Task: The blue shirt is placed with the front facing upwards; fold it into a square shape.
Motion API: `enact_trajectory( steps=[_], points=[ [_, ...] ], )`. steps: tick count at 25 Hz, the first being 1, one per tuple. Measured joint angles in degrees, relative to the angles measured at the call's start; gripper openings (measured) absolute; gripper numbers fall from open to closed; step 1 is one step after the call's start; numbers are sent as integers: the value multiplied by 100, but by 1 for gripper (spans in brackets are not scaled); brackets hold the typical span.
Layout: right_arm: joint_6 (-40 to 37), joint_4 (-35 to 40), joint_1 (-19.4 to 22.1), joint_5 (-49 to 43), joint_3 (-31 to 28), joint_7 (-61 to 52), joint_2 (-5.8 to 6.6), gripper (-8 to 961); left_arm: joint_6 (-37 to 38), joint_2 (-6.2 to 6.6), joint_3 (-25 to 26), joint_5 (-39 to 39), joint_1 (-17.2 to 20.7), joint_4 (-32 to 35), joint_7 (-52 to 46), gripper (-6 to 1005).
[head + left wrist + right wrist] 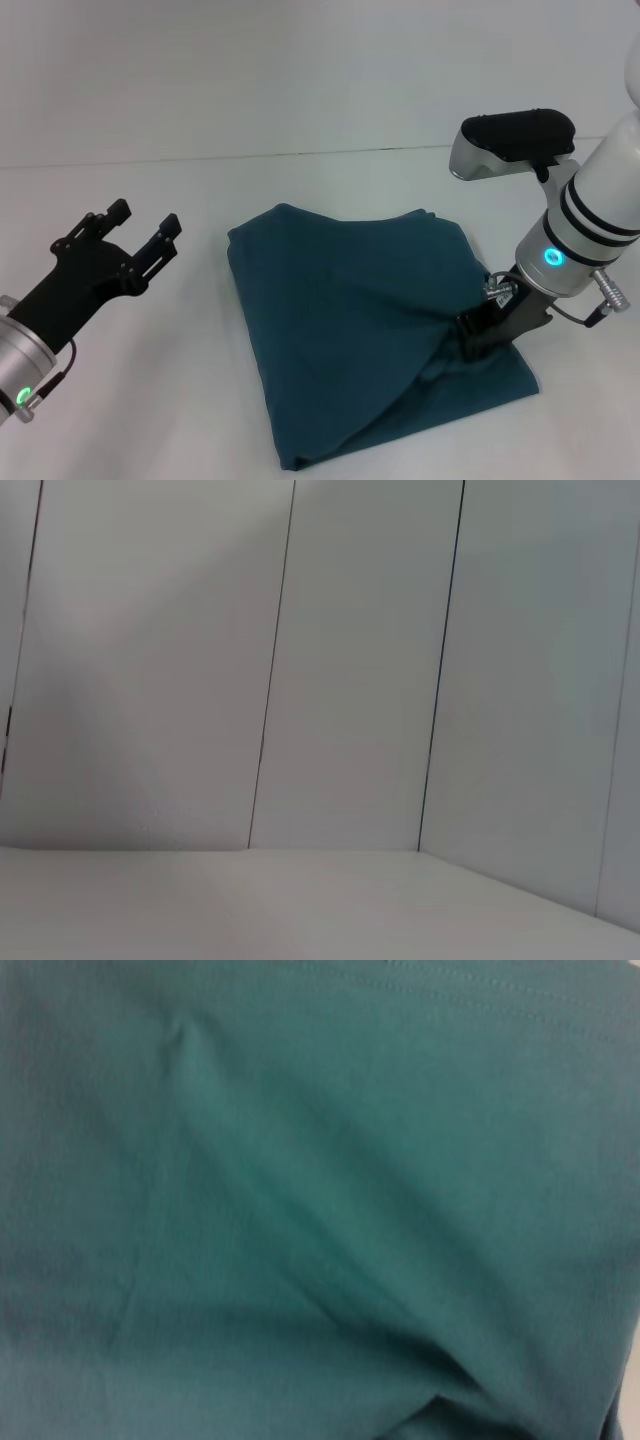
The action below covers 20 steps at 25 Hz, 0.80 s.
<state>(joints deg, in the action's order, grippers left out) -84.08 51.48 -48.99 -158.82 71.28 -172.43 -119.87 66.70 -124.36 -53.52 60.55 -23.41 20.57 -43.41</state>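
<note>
Blue shirt [350, 330], folded, lying on the white table [300, 110]. Right gripper [472, 338] at its right edge, half open and closing on a bunched fold. Left gripper [140, 235] well left, fingers spread, holding nothing.

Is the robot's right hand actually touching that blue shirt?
Touching. In the head view the right hand presses into the blue shirt at its right edge, and the cloth bunches and creases around it.
</note>
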Motion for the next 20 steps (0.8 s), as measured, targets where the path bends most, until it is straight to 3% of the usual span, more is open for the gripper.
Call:
enact_trajectory(
  steps=[3,8,20],
  points=[
    [-2,19,18,0,0,1,1,244,-11,0,0,0,3,0,0,720],
    [-8,32,34,0,0,2,9,44,-16,0,0,0,4,0,22,720],
    [-399,800,296,63,-189,36,10,22,-18,0,8,0,27,0,43,721]
  ],
)
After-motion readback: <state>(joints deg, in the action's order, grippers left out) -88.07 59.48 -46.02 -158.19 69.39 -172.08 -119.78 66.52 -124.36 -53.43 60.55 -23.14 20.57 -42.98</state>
